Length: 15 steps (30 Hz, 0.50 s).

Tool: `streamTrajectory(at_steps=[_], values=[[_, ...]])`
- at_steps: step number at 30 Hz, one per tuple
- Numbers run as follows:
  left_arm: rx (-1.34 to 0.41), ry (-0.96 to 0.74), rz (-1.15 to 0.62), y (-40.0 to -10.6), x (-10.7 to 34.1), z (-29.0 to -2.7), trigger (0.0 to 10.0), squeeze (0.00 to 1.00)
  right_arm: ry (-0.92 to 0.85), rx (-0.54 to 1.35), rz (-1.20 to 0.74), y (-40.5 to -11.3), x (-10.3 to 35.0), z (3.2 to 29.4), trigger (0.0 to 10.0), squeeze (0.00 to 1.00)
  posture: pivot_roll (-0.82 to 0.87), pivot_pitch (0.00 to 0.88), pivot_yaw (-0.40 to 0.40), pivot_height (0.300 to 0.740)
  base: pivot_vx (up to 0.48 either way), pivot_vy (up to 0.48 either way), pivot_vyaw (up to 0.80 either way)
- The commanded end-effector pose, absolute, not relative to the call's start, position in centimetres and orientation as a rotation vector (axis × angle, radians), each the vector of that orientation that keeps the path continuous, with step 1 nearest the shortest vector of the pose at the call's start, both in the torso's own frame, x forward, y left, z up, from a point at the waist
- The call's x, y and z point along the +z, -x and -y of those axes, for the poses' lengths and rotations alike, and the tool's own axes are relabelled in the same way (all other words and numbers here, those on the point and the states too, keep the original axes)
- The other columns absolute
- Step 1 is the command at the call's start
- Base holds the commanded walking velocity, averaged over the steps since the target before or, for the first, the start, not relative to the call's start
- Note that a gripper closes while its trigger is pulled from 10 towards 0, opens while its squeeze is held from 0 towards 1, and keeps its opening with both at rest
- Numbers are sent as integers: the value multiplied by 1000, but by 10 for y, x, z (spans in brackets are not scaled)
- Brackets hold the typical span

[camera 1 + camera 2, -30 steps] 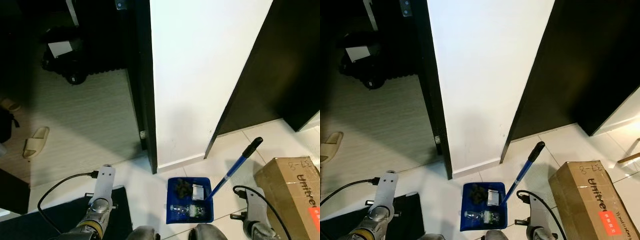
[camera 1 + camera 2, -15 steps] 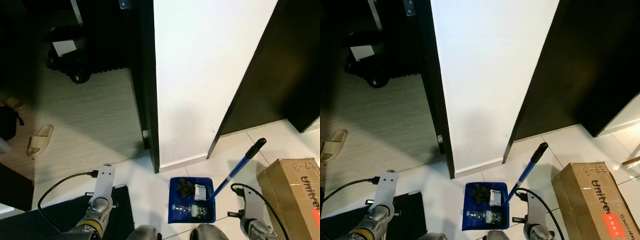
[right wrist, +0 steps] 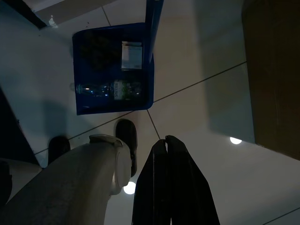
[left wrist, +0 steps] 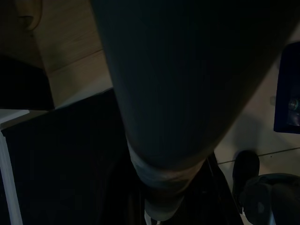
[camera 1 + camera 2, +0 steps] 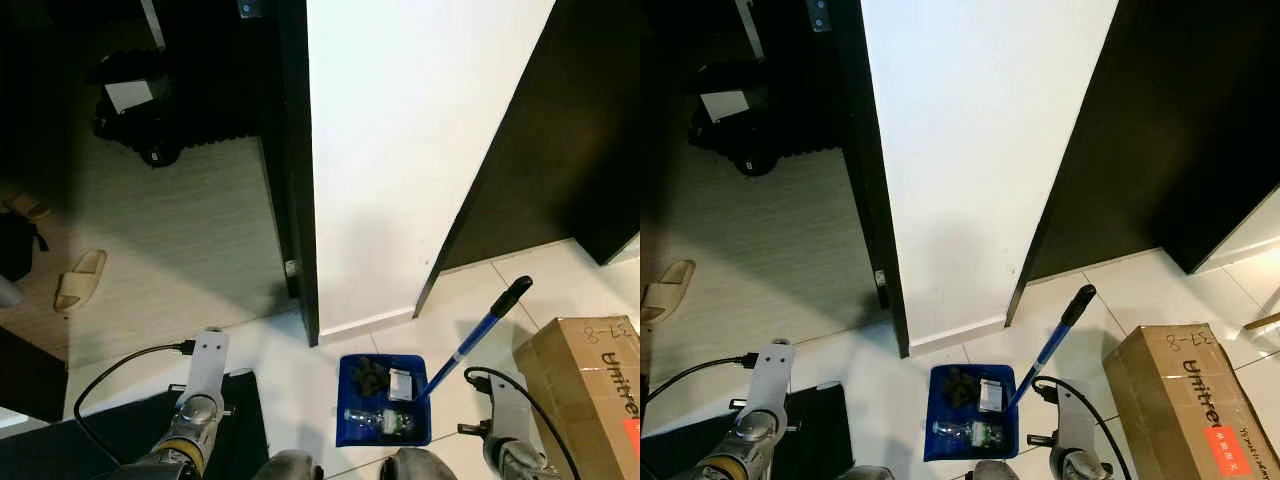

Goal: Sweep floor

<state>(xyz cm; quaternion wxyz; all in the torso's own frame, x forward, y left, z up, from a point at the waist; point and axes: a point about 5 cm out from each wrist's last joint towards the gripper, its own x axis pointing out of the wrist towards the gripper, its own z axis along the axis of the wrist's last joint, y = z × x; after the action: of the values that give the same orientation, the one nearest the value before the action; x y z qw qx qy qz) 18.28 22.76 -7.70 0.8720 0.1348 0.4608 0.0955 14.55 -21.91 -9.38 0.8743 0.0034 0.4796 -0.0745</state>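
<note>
Right gripper (image 3: 168,154): hung low beside the leg, over white floor tiles; its two fingers are seen pressed together with nothing between them.
Left gripper: whether its fingers are parted or closed cannot be told; the left wrist view is dark and taken up by a thick dark shape close to the camera.
Dustpan (image 5: 383,400): set flat on the floor (image 5: 300,375) just ahead of the robot's feet, near the right gripper but apart from it.
Contents: a clear bottle (image 5: 378,421) lies across the near part of the pan, with a white packet (image 5: 397,384) and a dark clump (image 5: 368,376) behind it.
Handle (image 5: 470,338): a blue pole with a black grip, rising from the pan's right rear corner and leaning away to the right, held by neither gripper.
Box (image 5: 590,395): cardboard, on the floor right of the handle, near it.
Wall (image 5: 400,150): white, beyond the pan, between two dark doorways.
Risk: the free-standing handle could be knocked by a step or an arm swing, which would likely tip the pan and roll the bottle out; a reach for the handle may be crowded by the box.
</note>
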Motion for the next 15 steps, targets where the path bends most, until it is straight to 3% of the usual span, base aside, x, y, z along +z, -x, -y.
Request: streamTrajectory(at_steps=[1, 15], values=[[208, -321, -989, -177, -77, -238, 10000, 0, -8, -152, -1010, -146, -94, 217, 10000, 0, 69, 0, -11, 740, 0, 0, 0], [201, -328, -990, -180, -76, -238, 10000, 0, -1, -148, -1021, -143, -96, 214, 10000, 0, 72, 0, -8, 740, 0, 0, 0]])
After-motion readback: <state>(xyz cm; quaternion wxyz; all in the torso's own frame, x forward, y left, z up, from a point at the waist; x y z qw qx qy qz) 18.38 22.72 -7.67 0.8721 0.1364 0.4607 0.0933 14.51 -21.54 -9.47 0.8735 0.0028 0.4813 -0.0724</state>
